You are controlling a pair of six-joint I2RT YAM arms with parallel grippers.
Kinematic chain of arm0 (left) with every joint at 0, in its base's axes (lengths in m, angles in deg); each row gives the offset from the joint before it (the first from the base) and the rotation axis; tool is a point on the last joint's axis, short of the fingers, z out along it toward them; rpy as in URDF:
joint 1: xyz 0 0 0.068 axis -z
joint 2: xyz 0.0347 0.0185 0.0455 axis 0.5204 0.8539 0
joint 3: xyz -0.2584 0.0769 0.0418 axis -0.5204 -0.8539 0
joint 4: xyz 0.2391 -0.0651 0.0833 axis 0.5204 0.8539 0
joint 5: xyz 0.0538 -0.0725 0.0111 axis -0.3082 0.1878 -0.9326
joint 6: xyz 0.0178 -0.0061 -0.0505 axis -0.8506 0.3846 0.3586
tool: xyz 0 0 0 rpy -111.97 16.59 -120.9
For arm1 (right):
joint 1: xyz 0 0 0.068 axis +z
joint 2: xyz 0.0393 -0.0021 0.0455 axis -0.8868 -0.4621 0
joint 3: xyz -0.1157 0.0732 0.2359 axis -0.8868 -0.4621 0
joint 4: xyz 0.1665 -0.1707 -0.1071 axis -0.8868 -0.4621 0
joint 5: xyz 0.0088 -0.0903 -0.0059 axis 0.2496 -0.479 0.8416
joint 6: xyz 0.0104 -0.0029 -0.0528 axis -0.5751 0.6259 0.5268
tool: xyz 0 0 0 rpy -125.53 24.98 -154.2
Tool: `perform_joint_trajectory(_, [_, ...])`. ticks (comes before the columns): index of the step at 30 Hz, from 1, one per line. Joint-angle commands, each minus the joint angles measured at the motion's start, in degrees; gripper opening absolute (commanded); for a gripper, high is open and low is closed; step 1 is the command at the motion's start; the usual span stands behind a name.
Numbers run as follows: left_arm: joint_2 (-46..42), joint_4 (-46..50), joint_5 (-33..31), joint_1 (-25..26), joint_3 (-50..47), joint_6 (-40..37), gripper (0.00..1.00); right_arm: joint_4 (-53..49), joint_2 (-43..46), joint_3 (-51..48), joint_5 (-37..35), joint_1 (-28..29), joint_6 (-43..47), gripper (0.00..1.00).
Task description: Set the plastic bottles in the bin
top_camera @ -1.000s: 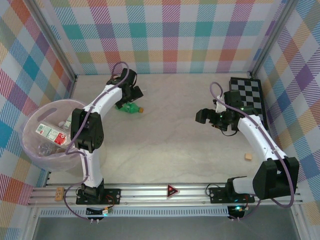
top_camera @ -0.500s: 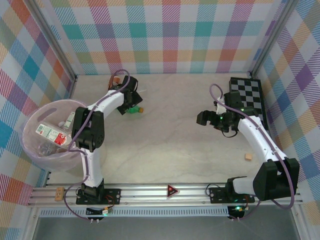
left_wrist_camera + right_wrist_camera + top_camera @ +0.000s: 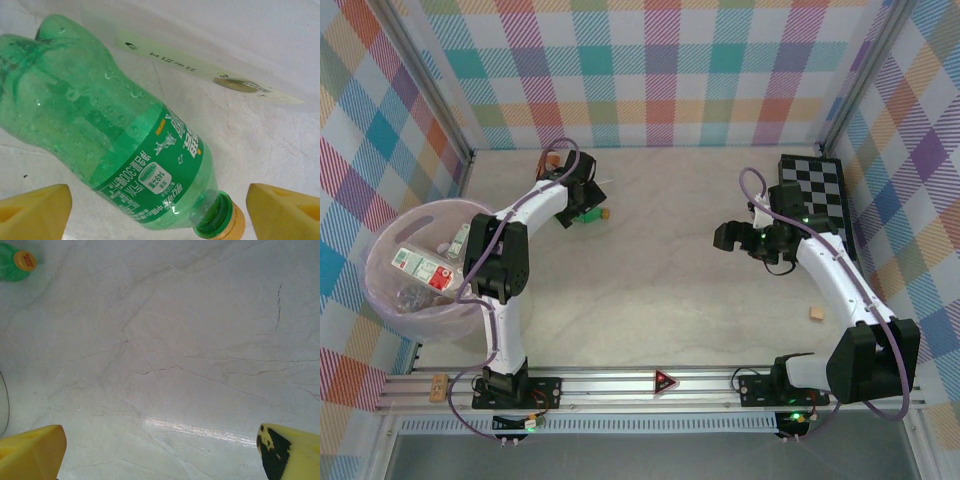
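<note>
**Green bottle lies between my left claw's spread fingers**

Seen from overhead, my left claw (image 3: 578, 200) hangs left of centre above the tabletop (image 3: 670, 290), over a green bottle (image 3: 590, 214) lying on its side. On the left wrist camera, the bottle's orange-capped neck sits between the two yellow fingers (image 3: 32, 210). They stand wide apart, with pale tabletop showing on either side, and neither touches the plastic. A white printed strip (image 3: 200, 70) lies just beyond the bottle.

The pink-lilac bin (image 3: 380, 300) sits at the left edge beside my left arm, apart from the green bottle. Several bottles (image 3: 415, 267) are already inside it, some labelled.

My right claw (image 3: 725, 235) hovers right of centre, near the checkerboard (image 3: 812, 195). Its wrist camera shows its fingers spread wide over bare tabletop, with the green bottle's cap end in the far corner. A small tan block (image 3: 814, 314) rests near the right arm.
</note>
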Motion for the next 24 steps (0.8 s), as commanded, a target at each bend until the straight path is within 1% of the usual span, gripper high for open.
perform_joint_trajectory(1, [3.8,-2.1,1.1,-0.7,-1.6,0.9,0.91,-1.6,1.4,-0.5,-0.6,-0.3,1.0,0.98])
perform_joint_trajectory(4, [4.2,-3.8,2.1,-1.1,-3.0,2.0,0.89,-1.8,1.7,-0.6,-1.3,-0.4,1.2,0.98])
perform_joint_trajectory(11, [4.2,-5.5,2.1,-1.4,-5.3,2.8,0.76,-1.6,1.9,-1.0,-1.4,-0.8,0.7,0.97])
perform_joint_trajectory(17, [5.6,-5.4,3.2,-1.4,-5.0,2.0,0.70,-1.5,1.6,-0.7,-1.0,-0.9,0.7,0.97])
perform_joint_trajectory(18, [5.6,-5.7,3.6,-1.4,-5.1,1.8,0.71,-1.6,1.6,-0.6,-1.0,-0.9,0.7,0.97])
perform_joint_trajectory(21, [5.8,-6.1,4.1,-1.4,-5.1,1.5,0.78,-1.6,1.7,-0.6,-1.1,-0.9,0.8,0.97])
perform_joint_trajectory(24, [5.6,-6.2,4.1,-1.4,-5.2,1.6,0.77,-1.7,1.7,-0.5,-1.1,-0.9,0.8,0.97])
